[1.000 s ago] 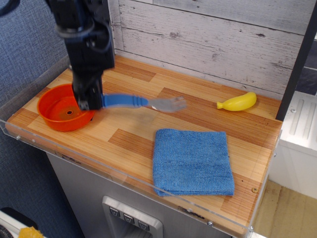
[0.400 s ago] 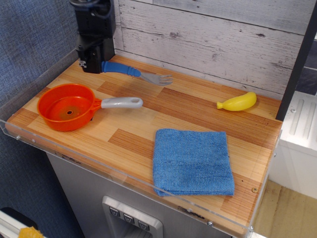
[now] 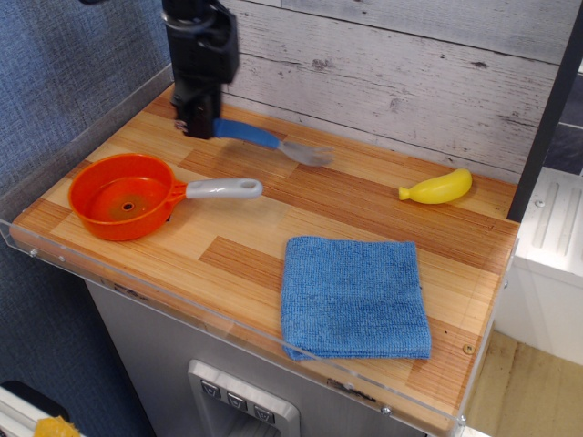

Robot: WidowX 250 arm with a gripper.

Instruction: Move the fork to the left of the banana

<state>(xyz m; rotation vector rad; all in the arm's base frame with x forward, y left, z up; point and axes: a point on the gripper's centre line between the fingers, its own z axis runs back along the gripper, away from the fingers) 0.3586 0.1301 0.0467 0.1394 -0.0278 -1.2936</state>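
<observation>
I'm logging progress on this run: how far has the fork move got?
Done: the gripper has the blue-handled metal fork grasped by its handle end. In hand: the fork is held out toward the right, tines blurred. Left: setting it down just left of the yellow plastic banana, still well away.

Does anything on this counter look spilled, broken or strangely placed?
Nothing is spilled or broken. One oddity: the fork hangs in the air by its blue handle, held in the tool near the back wall, tines tilted downward.

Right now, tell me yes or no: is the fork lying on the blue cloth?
No. The fork is held by its blue handle in the gripper near the back wall, well away from the blue cloth.
</observation>
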